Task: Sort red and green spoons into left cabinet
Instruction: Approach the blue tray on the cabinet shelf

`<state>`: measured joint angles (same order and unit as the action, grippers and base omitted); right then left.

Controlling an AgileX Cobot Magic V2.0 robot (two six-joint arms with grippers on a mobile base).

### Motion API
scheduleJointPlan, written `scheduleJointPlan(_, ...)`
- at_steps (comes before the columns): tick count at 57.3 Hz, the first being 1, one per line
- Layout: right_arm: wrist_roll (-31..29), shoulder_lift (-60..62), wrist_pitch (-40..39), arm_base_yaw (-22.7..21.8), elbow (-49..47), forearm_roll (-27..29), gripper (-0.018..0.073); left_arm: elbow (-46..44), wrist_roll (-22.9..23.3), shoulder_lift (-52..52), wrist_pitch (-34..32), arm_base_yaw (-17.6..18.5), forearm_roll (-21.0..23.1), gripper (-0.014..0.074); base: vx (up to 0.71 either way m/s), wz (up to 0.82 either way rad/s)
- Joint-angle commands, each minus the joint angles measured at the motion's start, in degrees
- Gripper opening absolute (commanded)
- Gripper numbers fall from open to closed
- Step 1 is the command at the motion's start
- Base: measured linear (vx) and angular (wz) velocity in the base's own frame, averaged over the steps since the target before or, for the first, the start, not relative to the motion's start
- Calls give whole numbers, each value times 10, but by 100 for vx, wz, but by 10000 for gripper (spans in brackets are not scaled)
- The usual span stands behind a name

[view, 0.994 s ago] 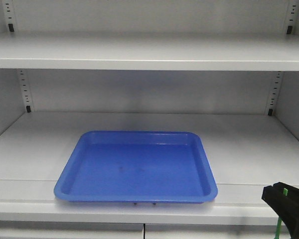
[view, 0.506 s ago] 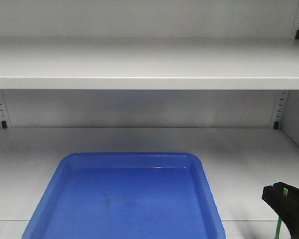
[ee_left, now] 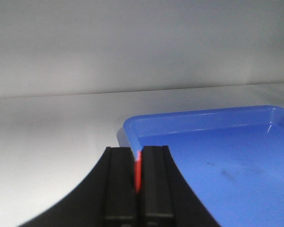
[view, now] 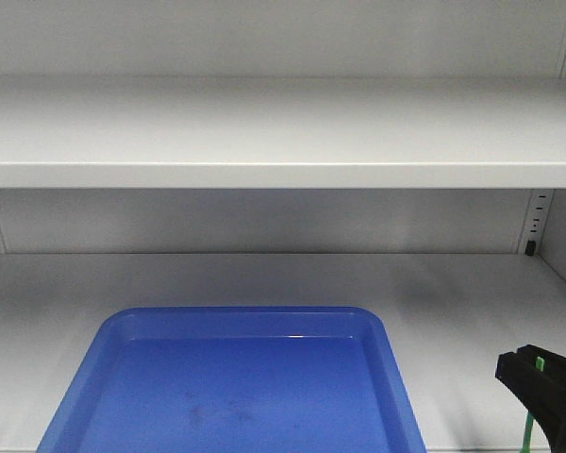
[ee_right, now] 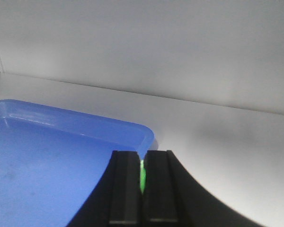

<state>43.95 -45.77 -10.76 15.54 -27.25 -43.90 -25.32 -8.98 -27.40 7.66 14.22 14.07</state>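
My left gripper is shut on the red spoon, of which only a thin red sliver shows between the jaws, just short of the far left corner of a blue tray. My right gripper is shut on the green spoon, a thin green strip between the jaws, near the tray's right corner. In the front view the right gripper shows at the lower right with the green spoon hanging below it. The left gripper is out of the front view. The grey cabinet shelf carries the tray.
An upper grey shelf spans the cabinet above the tray. Slotted rails with black clips run down the back corners. Bare grey shelf lies to the left and right of the tray.
The front view has closed in on the cabinet: the tray and shelves look larger and sit lower in the picture. The right gripper keeps its place at the lower right, still holding the green spoon.
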Motion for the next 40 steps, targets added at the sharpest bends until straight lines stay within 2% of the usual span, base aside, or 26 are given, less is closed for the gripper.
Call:
scheduleJointPlan(1,-9,3,-34,0,-17,3,-6,-16,-4,-1,-70,1,1,-6,2,-1)
scheduleJointPlan(40,-9,3,-37,0,-17,3,-6,-16,0,-1,-80,1,2,-6,0,0)
